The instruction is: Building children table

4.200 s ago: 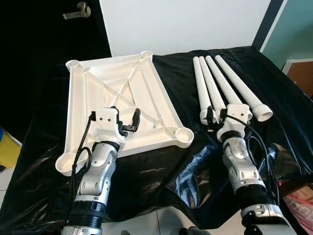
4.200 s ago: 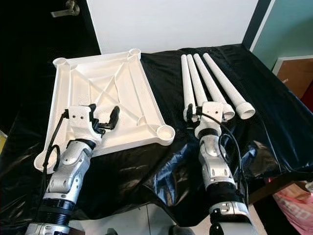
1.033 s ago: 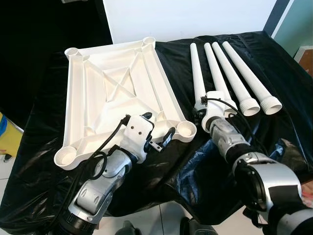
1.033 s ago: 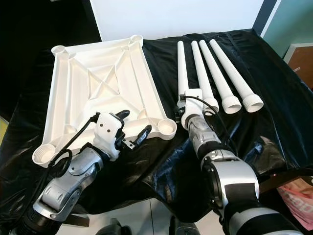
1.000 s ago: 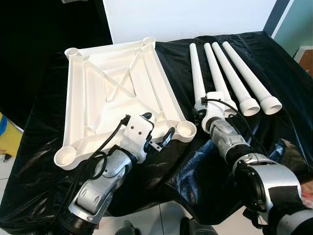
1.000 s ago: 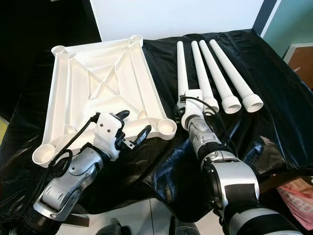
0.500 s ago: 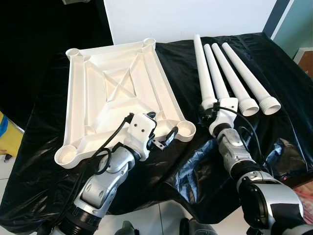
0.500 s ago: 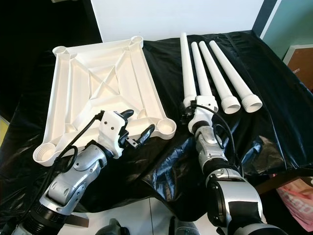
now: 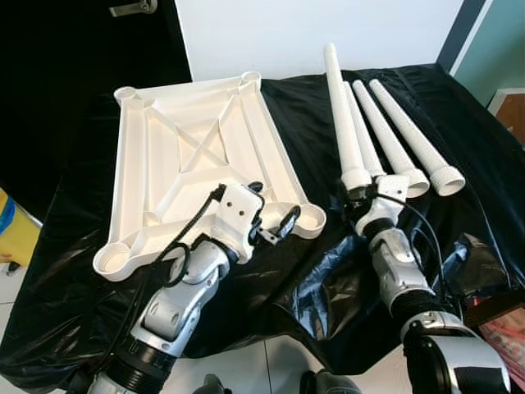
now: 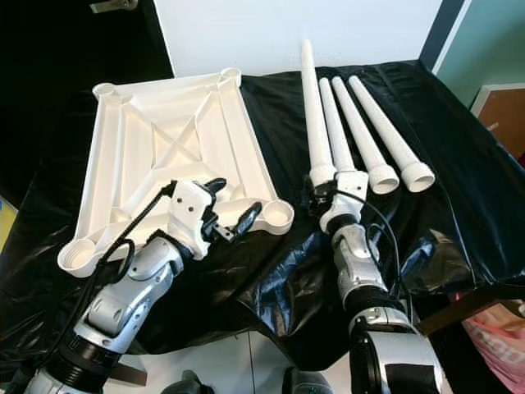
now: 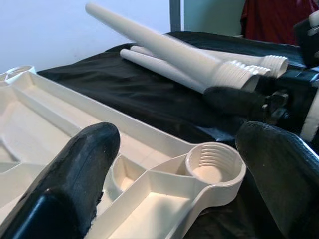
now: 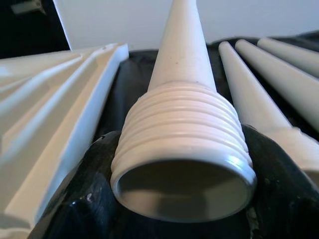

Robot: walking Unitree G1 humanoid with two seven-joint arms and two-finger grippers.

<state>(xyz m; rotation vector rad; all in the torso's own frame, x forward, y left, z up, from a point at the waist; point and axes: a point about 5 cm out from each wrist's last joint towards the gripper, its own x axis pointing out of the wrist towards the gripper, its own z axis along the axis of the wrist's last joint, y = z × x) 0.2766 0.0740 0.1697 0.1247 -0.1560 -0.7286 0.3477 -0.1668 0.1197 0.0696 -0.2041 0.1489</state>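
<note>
A white plastic tabletop (image 9: 197, 156) lies upside down on the black cloth, with a threaded socket (image 9: 307, 219) at its near right corner. My left gripper (image 9: 273, 210) is open and hovers over the tabletop just left of that socket (image 11: 212, 162), with nothing between its fingers (image 11: 75, 169). My right gripper (image 9: 358, 191) is shut on the threaded end (image 12: 184, 144) of one white leg (image 9: 340, 107). That leg is tilted, its thin tip raised above the cloth. Three more white legs (image 9: 406, 135) lie side by side to its right.
Black plastic cloth (image 9: 312, 279) covers the whole table and hangs crumpled over the front edge. A dark door (image 9: 82, 49) stands at the back left and a white wall behind. A yellow object (image 9: 12, 234) sits on the floor at left.
My right gripper has raised the leg, so its thin tip now points up and away from the other three. My left gripper has crept closer to the corner socket.
</note>
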